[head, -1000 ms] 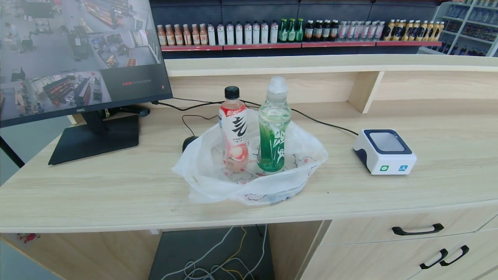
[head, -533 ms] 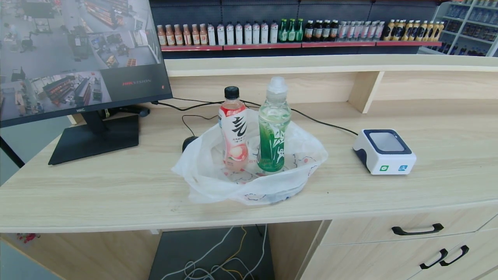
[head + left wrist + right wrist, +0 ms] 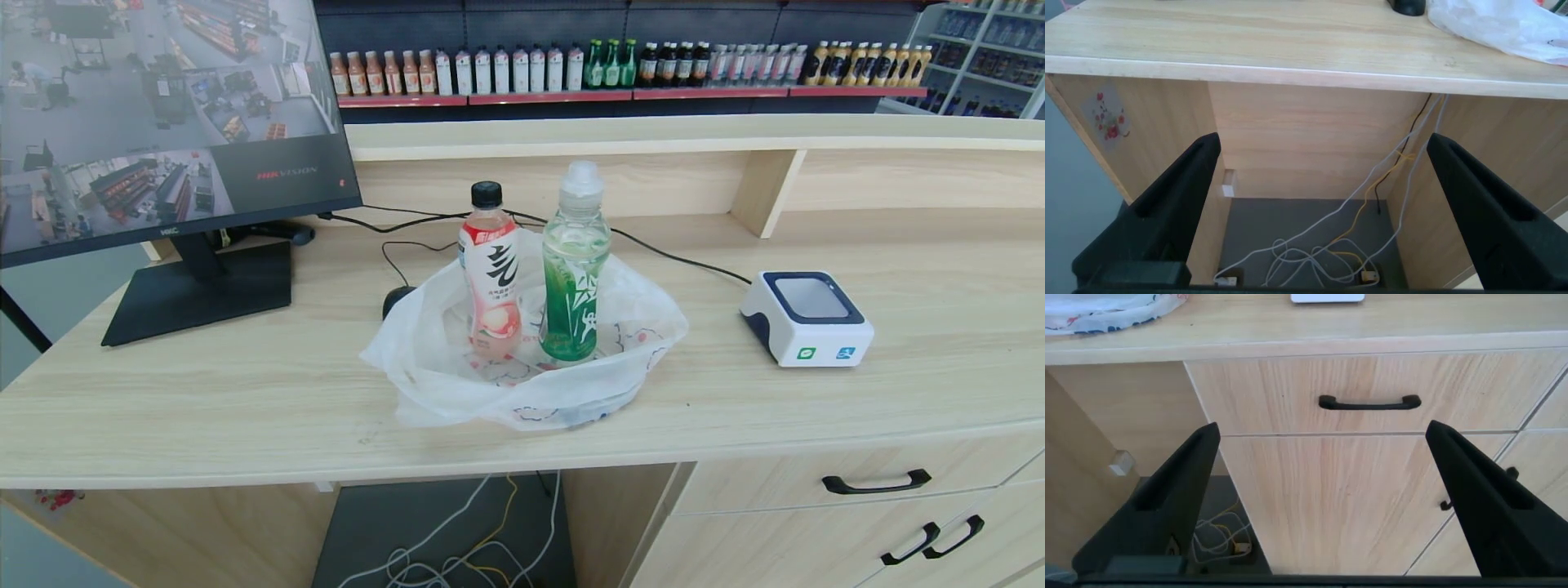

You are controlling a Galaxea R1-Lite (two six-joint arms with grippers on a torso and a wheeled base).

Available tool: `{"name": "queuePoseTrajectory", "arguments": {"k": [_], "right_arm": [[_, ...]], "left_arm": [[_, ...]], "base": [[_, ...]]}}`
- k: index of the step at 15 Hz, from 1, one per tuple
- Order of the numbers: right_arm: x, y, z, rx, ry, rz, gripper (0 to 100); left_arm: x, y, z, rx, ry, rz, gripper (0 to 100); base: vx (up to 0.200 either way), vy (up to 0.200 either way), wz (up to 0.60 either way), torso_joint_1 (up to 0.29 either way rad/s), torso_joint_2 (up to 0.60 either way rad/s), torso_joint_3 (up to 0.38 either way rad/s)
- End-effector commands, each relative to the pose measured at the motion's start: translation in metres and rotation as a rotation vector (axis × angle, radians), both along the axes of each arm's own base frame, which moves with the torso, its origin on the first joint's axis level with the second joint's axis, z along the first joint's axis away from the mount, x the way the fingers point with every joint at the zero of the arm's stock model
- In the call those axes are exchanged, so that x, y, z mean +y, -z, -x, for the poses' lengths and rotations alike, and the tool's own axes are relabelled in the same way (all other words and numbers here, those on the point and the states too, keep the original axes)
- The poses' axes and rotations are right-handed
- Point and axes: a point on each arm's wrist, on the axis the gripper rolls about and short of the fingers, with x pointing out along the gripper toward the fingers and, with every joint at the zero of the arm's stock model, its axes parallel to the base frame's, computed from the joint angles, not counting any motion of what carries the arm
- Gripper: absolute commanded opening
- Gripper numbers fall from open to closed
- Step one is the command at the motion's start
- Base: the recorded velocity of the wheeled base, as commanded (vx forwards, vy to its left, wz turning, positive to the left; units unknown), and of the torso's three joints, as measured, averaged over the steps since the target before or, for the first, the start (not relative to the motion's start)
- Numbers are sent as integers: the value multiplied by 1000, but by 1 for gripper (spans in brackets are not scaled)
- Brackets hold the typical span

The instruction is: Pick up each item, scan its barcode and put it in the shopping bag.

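From the head view, two bottles stand upright side by side inside the shopping bag (image 3: 424,359), in the middle of the frame on the desk (image 3: 245,392). The pink bottle (image 3: 491,278) has a black cap and a white and red label with a peach on it. The green bottle (image 3: 574,269), touching or nearly touching it on the right, is taller, with a clear cap and leaf print. The bag is thin white plastic with a faint pattern, slumped open around their bases.

One white scanner (image 3: 807,317) with a dark blue window sits at centre right, well apart from the bag. One monitor (image 3: 163,114) fills the upper left, and one black mouse (image 3: 395,300) lies just behind the bag's left edge. Three black drawer handles show at lower right.

The left wrist view looks under the desk at loose cables (image 3: 1331,237) and a flower sticker (image 3: 1109,116). The left claw (image 3: 1323,139) is released, fingers spread wide with nothing between them.

The right wrist view faces one drawer handle (image 3: 1369,403). The right claw (image 3: 1323,425) is likewise released and bare.
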Motion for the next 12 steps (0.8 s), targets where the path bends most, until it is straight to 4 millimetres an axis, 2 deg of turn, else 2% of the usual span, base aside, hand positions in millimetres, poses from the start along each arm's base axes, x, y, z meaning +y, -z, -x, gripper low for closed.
{"name": "queuePoseTrajectory", "arguments": {"k": [1, 9, 12], "right_arm": [[0, 0, 0, 2, -2, 0, 100], [0, 0, 0, 2, -2, 0, 100], [0, 0, 0, 1, -2, 0, 100]], "left_arm": [[0, 0, 0, 0, 0, 0, 100], [0, 0, 0, -2, 0, 0, 100], [0, 0, 0, -2, 0, 0, 100]], "base": [[0, 0, 0, 0, 0, 0], [0, 0, 0, 0, 0, 0], [0, -200, 0, 1, -1, 1]]}}
